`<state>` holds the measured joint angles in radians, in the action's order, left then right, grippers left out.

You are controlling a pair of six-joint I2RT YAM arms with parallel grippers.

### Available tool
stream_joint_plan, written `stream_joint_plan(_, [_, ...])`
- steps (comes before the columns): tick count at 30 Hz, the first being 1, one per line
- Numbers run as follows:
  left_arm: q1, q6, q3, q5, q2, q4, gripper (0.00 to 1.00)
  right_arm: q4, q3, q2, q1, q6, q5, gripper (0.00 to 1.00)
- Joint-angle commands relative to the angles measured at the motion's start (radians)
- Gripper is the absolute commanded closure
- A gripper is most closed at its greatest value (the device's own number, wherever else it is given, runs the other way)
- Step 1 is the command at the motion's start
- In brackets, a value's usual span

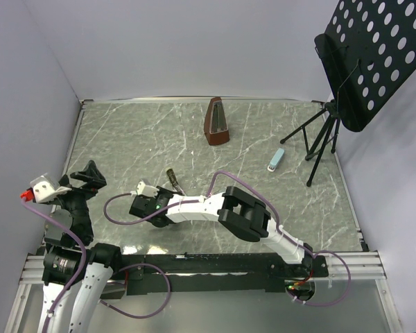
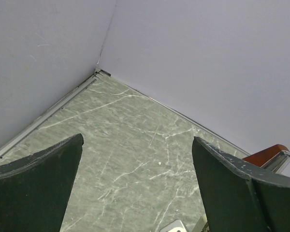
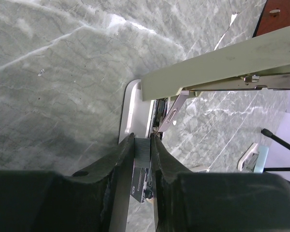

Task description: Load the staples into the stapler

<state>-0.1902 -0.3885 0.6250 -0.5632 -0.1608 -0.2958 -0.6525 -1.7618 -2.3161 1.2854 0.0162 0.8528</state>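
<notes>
Right gripper (image 3: pixel 142 143) pinched shut on a grey strip of staples over the stapler's lower part, lid swung up (metal underside showing). Left gripper (image 2: pixel 137 188) hangs wide open at 9 o'clock on the table (image 1: pixel 145 139).

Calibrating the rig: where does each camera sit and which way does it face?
Top external: above, behind the bases, looking down on the table; left arm and right arm show.
Left wrist: raised, facing the table's far-left corner; open left fingers show.
Right wrist: low, facing the opened stapler; right fingers pinch a grey strip.
Shared: metronome, top external and right wrist.
</notes>
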Motion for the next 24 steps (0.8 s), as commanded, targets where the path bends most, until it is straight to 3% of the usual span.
stream_joint_plan(1, [0.005,-0.001,-0.001,0.016,0.0,0.047,0.01,0.008,-0.015,0.014,0.009,-0.009,0.029,0.75])
stream_joint_plan(15, [0.005,0.0,-0.002,0.022,-0.005,0.049,0.01,0.024,0.013,0.124,0.003,0.01,-0.035,0.76])
stream_joint_plan(24, [0.005,0.0,-0.004,0.028,-0.013,0.052,0.01,0.013,0.065,0.231,-0.032,0.09,-0.164,0.76])
